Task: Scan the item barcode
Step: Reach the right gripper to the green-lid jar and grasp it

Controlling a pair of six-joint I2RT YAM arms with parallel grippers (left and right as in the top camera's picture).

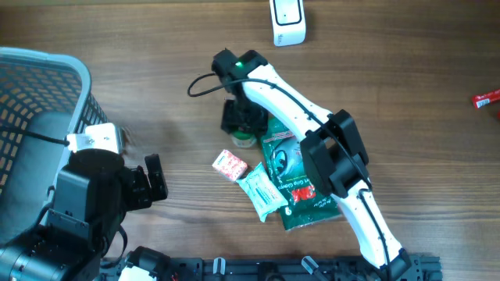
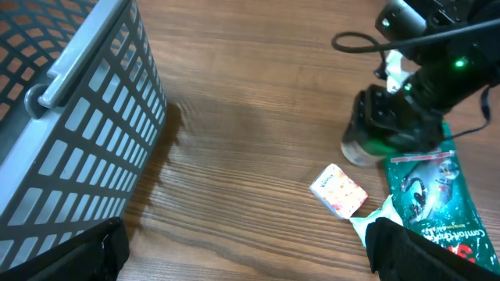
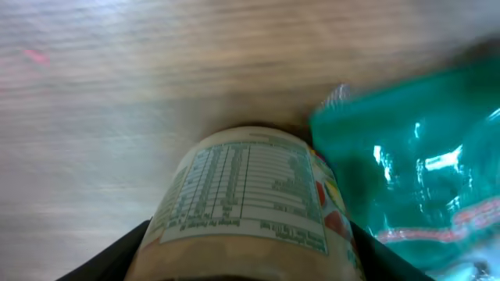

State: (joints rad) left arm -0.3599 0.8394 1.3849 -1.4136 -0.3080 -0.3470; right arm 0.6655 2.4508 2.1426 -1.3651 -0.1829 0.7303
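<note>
Wood-grain tabletop point(image 1: 156, 55) under everything.

Grey plastic basket point(image 1: 39, 94) at the left edge, with the dark left arm point(image 1: 78, 203) just beside it. Left end effector point(image 1: 156, 181) over bare wood, fingers point(image 2: 86, 254) spread wide, nothing between them, well apart from the goods.

White right arm point(image 1: 297, 109) reaching from the near edge diagonally over the goods towards the middle. Right end effector point(image 1: 242, 117) lowered over the jar point(image 3: 250, 195), one dark finger point(image 3: 117, 257) on each side of it. Jaws partly apart and straddling the jar; cannot tell whether pressed against its sides or just clear of them.

Large dark green packet point(image 1: 293, 179) flat on the wood, partly under the right arm in the overhead view.

Jar upright near the middle of the tabletop, just beside the upper left corner of the green packet; contact between the two impossible to judge. Printed table of small text on the label, turned towards the right wrist camera. No barcode made out there.

Pale green packet point(image 1: 262, 191) flat, overlapping the left side of the larger one.

White scanner point(image 1: 287, 22) at the far edge, well apart from the jar.

Small pink-and-white box point(image 1: 230, 165) just left of the pale packet and near the jar.

Red-wrapped item point(image 1: 486, 98) at the right edge, cut off by the frame.
</note>
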